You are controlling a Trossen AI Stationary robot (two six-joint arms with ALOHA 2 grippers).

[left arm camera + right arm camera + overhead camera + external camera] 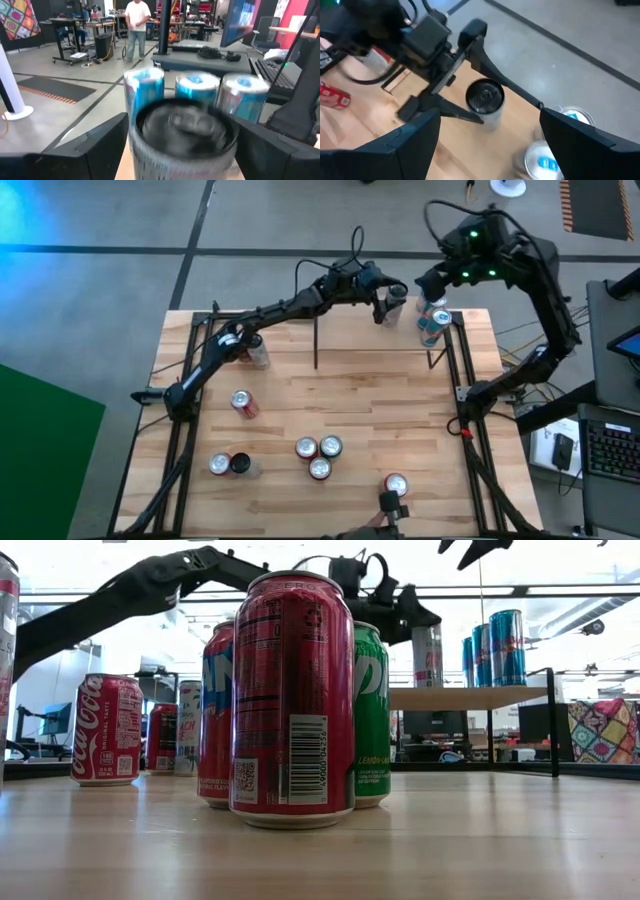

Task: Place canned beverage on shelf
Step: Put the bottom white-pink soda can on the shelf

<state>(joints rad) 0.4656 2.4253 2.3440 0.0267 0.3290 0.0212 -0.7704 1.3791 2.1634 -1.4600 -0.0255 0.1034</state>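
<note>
A silver can with a dark top (485,97) stands upright near the middle of the shelf (360,330), a small light-wood board on black uprights at the table's far edge. My left gripper (182,150) reaches level from the near left and is open around this can (395,307). Three blue cans (495,645) stand on the shelf's right end. My right gripper (490,150) hangs open high above the shelf's right end (430,280), with nothing between its fingers. My left gripper has the can's upright wall (137,150) between its two fingers, one on each side (470,117). The fingers come level from the table's near-left side, high on the can. The can stays upright with its base at the board's top (428,686); whether it rests there I cannot tell.
Loose cans stand on the tabletop: a cluster of three (318,455), a red one upright, a pair near the left front (228,464), one at the front (395,483). Black frame rails (465,380) run along both sides. A person (136,25) stands far off.
</note>
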